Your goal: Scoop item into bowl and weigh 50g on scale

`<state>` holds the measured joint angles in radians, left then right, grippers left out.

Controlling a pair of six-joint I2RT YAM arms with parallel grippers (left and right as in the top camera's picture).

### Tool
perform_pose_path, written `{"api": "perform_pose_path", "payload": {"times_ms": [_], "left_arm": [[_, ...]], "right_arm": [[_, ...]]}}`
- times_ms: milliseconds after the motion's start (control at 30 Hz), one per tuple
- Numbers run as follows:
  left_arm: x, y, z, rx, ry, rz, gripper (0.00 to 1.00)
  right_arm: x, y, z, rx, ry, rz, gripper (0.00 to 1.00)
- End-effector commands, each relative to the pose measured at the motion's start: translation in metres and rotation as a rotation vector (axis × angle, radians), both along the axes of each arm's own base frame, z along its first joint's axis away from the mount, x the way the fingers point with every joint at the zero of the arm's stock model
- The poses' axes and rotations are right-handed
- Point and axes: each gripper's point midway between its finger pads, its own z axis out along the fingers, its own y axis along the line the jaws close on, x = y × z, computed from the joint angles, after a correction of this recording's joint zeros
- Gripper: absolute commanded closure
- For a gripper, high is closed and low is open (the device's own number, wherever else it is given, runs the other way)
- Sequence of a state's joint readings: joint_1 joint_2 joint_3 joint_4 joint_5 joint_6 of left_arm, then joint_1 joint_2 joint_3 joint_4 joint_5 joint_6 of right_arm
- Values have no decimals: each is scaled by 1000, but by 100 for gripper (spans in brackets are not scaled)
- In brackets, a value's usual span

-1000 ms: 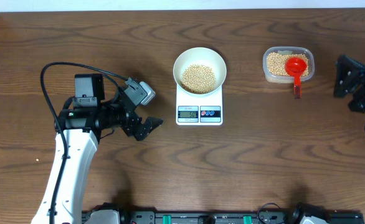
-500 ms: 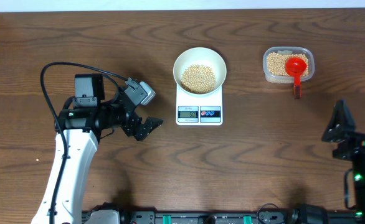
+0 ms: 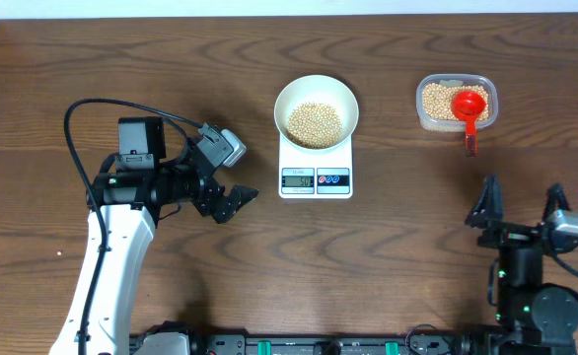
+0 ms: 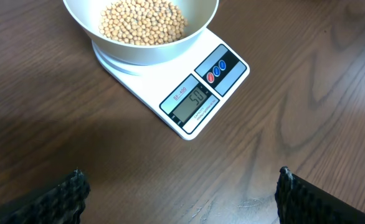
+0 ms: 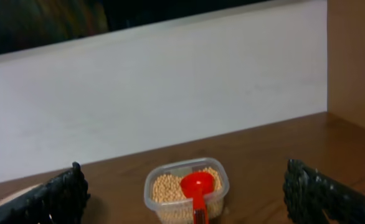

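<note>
Beige beans (image 3: 314,122) fill the bottom of the white bowl (image 3: 340,94), and the bowl sits squarely on the back half of the scale (image 3: 316,179), just toward 12 o'clock from the middle of the bench (image 3: 388,276). From the left wrist view, I read the grey display (image 4: 194,101) as 50. A line of small print above it is too fine for me to make out, and the round buttons beside it carry no marking I can read.

At 2 o'clock from the scale stands the clear tub (image 3: 456,103), with more beans inside and the red scoop (image 3: 469,108) lying in it, handle pointing to 6 o'clock.

The left jaws hang at about 8 o'clock from the scale, spread wide and empty. The right jaws are at 4 o'clock, well apart from everything, also wide and holding nothing.

I judge the weighing done, or nearly so. The next move calls for little: keep both arms off the scale so the reading stays settled. If it drifts, I would send the right jaws up to the scoop handle.
</note>
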<state>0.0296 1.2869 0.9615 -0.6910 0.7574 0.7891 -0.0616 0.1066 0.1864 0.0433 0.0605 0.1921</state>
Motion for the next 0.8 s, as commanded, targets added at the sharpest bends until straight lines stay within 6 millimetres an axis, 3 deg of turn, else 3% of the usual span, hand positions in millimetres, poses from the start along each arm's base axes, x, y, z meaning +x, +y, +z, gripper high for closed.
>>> {"api": "perform_pose_path", "payload": {"times_ms": [0, 600, 767], "left_arm": [[-1, -3, 1, -12, 1, -9, 2], [-1, -3, 1, -12, 0, -9, 2], [-1, -3, 1, -12, 1, -9, 2]], "right_arm": [[-1, 0, -15, -13, -13, -6, 1], [6, 2, -91, 8, 185, 6, 1], [6, 4, -93, 7, 193, 16, 1]]}}
